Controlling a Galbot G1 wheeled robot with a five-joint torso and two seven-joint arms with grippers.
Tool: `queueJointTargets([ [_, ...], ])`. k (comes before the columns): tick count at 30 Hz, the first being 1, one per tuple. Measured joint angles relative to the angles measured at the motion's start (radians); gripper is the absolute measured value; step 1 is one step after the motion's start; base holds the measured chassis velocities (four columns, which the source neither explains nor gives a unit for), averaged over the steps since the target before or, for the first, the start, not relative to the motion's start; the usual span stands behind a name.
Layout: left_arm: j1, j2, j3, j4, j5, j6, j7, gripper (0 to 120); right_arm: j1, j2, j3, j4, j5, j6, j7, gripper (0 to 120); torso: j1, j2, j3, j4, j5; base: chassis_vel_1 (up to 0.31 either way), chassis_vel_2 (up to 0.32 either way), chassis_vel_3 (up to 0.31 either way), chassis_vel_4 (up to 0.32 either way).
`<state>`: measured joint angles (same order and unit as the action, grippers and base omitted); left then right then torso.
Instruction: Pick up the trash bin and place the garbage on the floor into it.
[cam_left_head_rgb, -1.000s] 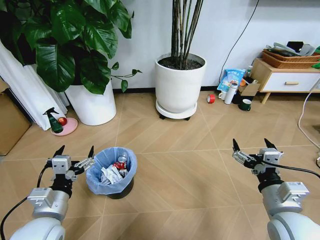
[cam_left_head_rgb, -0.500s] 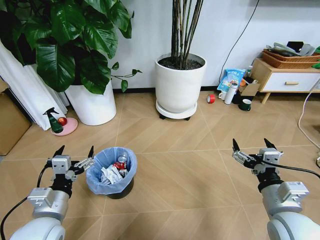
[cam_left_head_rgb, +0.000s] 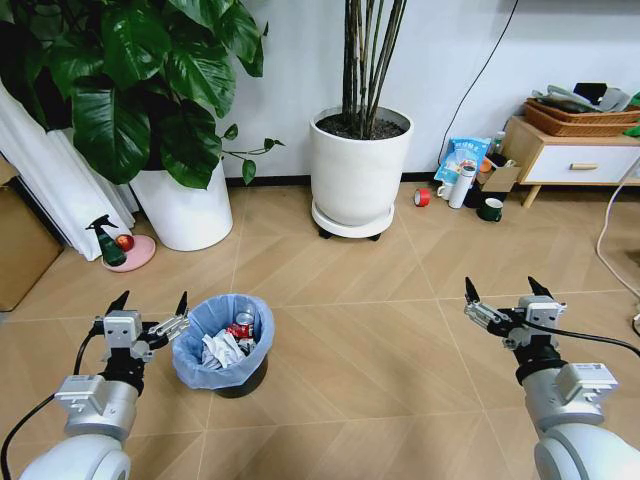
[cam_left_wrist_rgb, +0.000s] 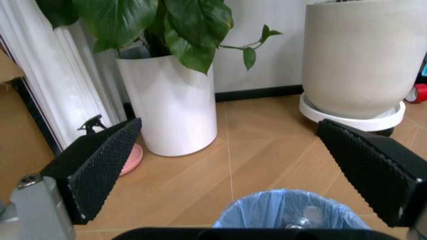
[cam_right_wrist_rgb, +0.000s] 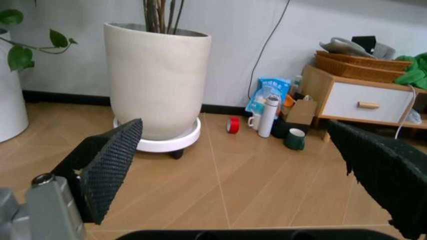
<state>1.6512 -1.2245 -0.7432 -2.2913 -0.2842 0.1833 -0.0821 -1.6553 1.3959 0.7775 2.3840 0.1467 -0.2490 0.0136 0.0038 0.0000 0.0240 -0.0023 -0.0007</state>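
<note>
Floor: light brown wood-look tiles (cam_left_head_rgb: 380, 340) in a chevron pattern, running back to a white wall.
Trash bin: small dark round bin (cam_left_head_rgb: 222, 342) with a crinkly light-blue bag over its rim, standing upright on the floor in front of the robot, toward its left; its blue rim also shows in the left wrist view (cam_left_wrist_rgb: 287, 212).
Garbage: crumpled white paper (cam_left_head_rgb: 222, 350) and a crushed red can (cam_left_head_rgb: 241, 326) lie inside the bin.
Left end effector: (cam_left_head_rgb: 148, 306) hangs just beside the bin's left rim, fingers spread wide with nothing between them; whether one fingertip touches the bag cannot be told.
Right end effector: (cam_left_head_rgb: 504, 295) hangs over bare floor well apart from the bin, on the robot's right, fingers spread wide and holding nothing.
Plants: a large white pot (cam_left_head_rgb: 360, 170) on a wheeled tray stands by the wall; a second white pot (cam_left_head_rgb: 185, 210) with broad green leaves stands to its left.
Far right corner: a red tape roll (cam_left_head_rgb: 422, 197), an upright blue snack bag (cam_left_head_rgb: 461, 158) and a low wooden cabinet (cam_left_head_rgb: 570, 160) by the wall.
</note>
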Motion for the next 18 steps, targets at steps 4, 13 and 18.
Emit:
queueJointTargets([
  [4, 0.0, 0.0, 0.0, 0.0, 0.0, 0.0, 0.0, 100, 0.0, 0.0, 0.0, 0.0, 0.0, 0.0, 0.0, 100, 0.0, 0.0, 0.0, 0.0, 0.0, 0.0, 0.0, 0.0, 0.0],
  [13, 0.0, 0.0, 0.0, 0.0, 0.0, 0.0, 0.0, 100, 0.0, 0.0, 0.0, -0.001, 0.0, 0.0, 0.0, 100, 0.0, 0.0, 0.0, 0.0, 0.0, 0.0, 0.0, 0.0, 0.0],
  [18, 0.0, 0.0, 0.0, 0.0, 0.0, 0.0, 0.0, 100, 0.0, 0.0, 0.0, -0.001, 0.0, 0.0, 0.0, 100, 0.0, 0.0, 0.0, 0.0, 0.0, 0.0, 0.0, 0.0, 0.0],
])
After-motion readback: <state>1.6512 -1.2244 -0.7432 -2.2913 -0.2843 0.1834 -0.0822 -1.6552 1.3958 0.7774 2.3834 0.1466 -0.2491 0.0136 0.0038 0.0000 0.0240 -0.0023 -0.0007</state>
